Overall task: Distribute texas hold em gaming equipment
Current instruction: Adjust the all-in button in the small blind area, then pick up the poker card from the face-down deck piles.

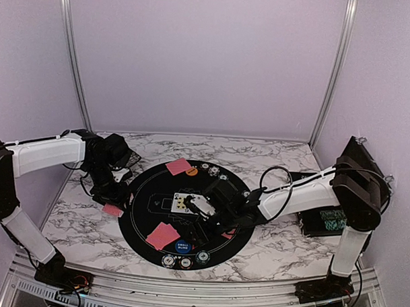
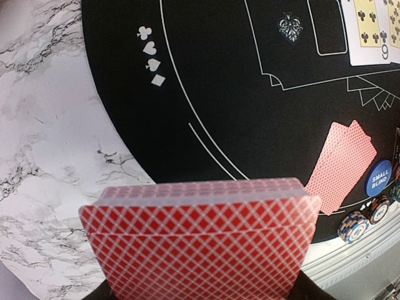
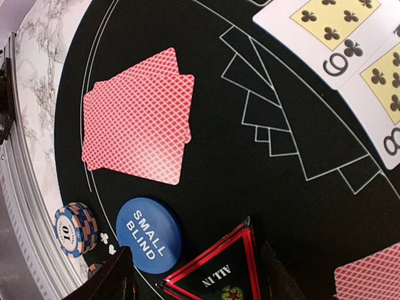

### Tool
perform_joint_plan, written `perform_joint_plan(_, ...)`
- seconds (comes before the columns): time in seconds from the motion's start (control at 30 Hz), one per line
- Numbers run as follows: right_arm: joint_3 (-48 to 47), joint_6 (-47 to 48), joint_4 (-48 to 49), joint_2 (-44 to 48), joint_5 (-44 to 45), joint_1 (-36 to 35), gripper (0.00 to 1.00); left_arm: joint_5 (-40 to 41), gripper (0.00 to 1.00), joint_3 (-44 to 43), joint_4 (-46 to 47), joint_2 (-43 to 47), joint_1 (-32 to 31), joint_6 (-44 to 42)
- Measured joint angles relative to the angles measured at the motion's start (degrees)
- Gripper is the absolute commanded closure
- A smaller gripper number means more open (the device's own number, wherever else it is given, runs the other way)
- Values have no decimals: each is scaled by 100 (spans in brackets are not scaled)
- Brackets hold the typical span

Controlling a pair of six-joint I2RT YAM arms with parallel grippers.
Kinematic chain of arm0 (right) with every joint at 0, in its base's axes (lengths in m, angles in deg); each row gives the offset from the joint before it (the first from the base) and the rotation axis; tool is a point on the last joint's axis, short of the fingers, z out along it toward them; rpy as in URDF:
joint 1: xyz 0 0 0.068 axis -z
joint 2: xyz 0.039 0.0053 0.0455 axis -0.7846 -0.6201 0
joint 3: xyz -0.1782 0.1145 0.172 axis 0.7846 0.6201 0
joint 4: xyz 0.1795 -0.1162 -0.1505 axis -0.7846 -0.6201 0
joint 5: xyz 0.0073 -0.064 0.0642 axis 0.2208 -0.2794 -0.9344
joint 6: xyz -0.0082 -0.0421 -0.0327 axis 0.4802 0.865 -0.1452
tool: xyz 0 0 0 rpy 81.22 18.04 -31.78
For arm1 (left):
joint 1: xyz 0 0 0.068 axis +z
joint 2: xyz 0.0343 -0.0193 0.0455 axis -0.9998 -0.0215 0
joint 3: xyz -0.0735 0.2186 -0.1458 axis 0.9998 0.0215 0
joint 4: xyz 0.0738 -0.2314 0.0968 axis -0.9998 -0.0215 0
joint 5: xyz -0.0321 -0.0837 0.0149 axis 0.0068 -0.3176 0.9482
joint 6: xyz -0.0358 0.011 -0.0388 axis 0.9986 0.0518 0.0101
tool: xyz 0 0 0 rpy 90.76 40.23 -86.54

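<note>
Near rim of the round black mat (image 1: pixel 138 225): we are counting three small piles of poker chips (image 1: pixel 186 262), a blue button (image 3: pixel 148 234) reading SMALL BLIND, and two red-backed cards (image 3: pixel 139 115) lying face down.

Mid mat: the right hand (image 3: pixel 197 247) is holding the black triangular marker (image 3: pixel 215 272), fingers partway apart, near the face-up club cards (image 3: pixel 331 31).

Left edge of the mat: the left hand (image 1: pixel 117 199) is clamping the red-backed deck (image 2: pixel 200 244) tight, over the table (image 1: pixel 74 223).

Farther: we are seeing a second face-down pair (image 1: pixel 179 167), an orange button (image 1: pixel 191 172) and far chips (image 1: pixel 216 172).

The black chip case (image 1: pixel 324 221) is sitting at the right of the table.
</note>
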Motion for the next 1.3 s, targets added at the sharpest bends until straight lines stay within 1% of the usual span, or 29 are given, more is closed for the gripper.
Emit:
perform_joint_plan(0.23, 9, -157, -90, 101, 2, 98, 33, 0, 44, -173, -2, -107, -85, 0)
perform_joint_plan(0.37, -13, -234, -107, 234, 2, 293, 33, 0, 44, -273, -2, -173, -125, -2)
perform_joint_plan(0.53, -313, -334, -96, 264, -138, 557, 33, 0, 44, -404, 2, -264, -210, -17)
perform_joint_plan(0.63, -623, -446, -11, 219, -457, 713, 33, -2, 44, -470, -9, -334, -286, -28)
perform_joint_plan(0.77, -933, -728, 433, 31, -975, 916, 33, 0, 44, -645, -35, -446, -409, -79)
perform_joint_plan(0.93, -1268, -1211, 986, -474, -1650, 1137, 33, 0, 44, -868, -57, -577, -614, -151)
perform_joint_plan(1.03, -1508, -1517, 1250, -833, -1987, 1191, 33, -4, 44, -960, -87, -654, -774, -175)
perform_joint_plan(1.3, -1775, -2350, 2105, -1443, -2686, 1196, 33, -55, 44, -1082, -149, -739, -1067, -269)
